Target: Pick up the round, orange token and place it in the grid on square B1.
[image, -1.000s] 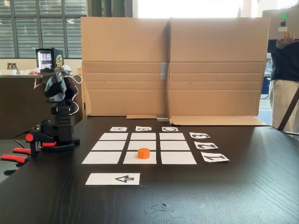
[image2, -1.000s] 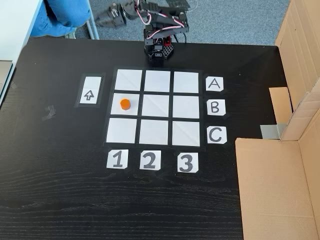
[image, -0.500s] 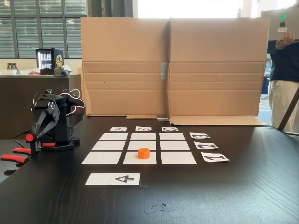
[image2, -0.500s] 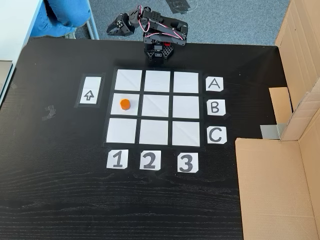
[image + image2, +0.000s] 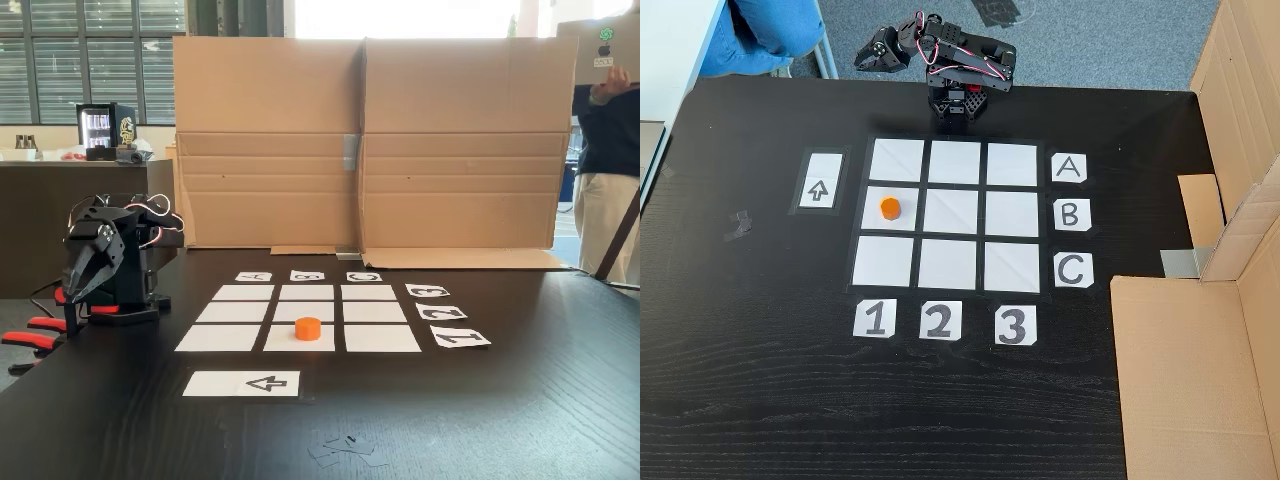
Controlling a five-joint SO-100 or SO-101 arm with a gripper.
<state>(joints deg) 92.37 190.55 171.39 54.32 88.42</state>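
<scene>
Orange token [image 5: 890,208] is sitting in square B1 [image 5: 902,222], well apart from fingers [image 5: 865,55]; we are seeing them pressed together, holding nothing.

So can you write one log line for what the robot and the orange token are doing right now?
token: flat on square B1 | gripper: folded by arm base, away from grid, holding nothing | jaws: can't tell | task: looks done

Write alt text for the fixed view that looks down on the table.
An orange token sits on the middle-left cell of a three-by-three white paper grid, in row B, column 1. The black arm is folded at the table's far edge, its claw off the grid.
</scene>
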